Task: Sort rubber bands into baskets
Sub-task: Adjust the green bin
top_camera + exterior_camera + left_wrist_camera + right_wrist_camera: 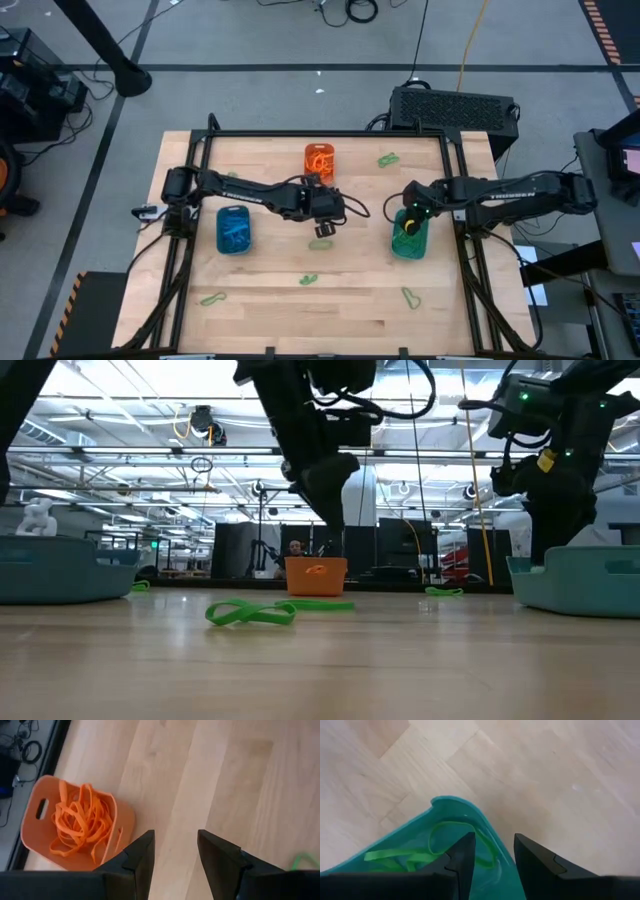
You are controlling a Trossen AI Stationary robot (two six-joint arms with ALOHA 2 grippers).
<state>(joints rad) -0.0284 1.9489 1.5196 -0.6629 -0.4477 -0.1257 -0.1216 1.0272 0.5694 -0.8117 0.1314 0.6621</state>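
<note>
I'm holding left gripper (322,230) empty, jaws apart, mid-frame; green band (310,279) below looks limp, light: lying loose on the table, I reckon.

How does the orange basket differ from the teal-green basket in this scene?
The orange basket holds orange rubber bands; the teal-green basket holds green ones. The orange basket stands near the table's far edge with no gripper over it; the right gripper hangs over the teal-green one. Both stand upright.

Three baskets (320,158) on worktop (260,310): one at far edge, one left, one right. Loose rubber bands (311,279) along near edge, two near far edge.
</note>
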